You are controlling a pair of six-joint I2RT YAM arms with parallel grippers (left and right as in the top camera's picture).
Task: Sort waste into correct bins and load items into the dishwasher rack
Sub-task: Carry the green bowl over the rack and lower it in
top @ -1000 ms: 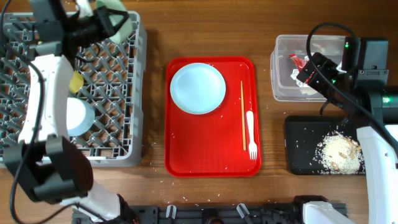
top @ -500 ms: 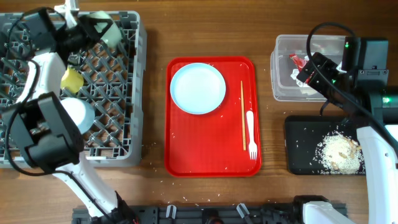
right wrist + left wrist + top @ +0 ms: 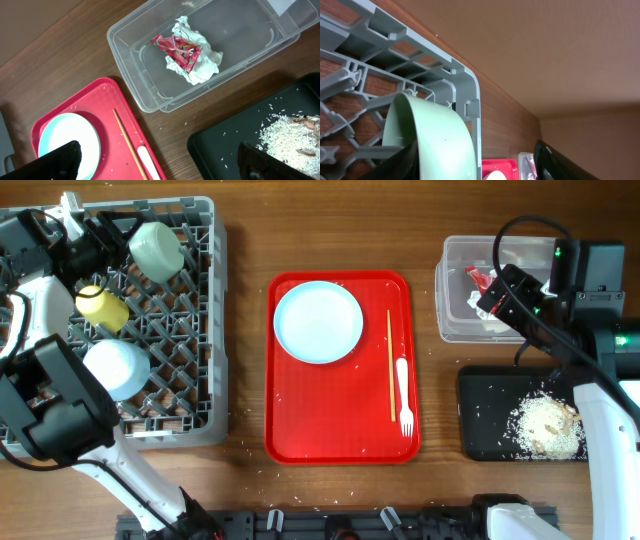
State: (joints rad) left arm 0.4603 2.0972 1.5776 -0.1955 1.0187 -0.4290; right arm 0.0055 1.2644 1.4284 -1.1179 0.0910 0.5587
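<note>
Your left fingers stand wide apart at a far corner of the dishwasher rack. The pale green bowl sits on edge between them, close against one finger and clear of the other. You cannot tell from here whether it touches that near finger. It rests tilted on the pegs, with the yellow cup just beside it and the pale blue bowl next along in the same rack.

Your right fingers are spread wide too, with nothing between them, and hang by the clear tub. In that tub lies the crumpled napkin with the red wrapper on top of it. Next to the tub, the black tray holds the rice scraps.

Between the two arms the red tray lies on the desk. It carries the pale blue plate, the wooden stick and the white fork.
</note>
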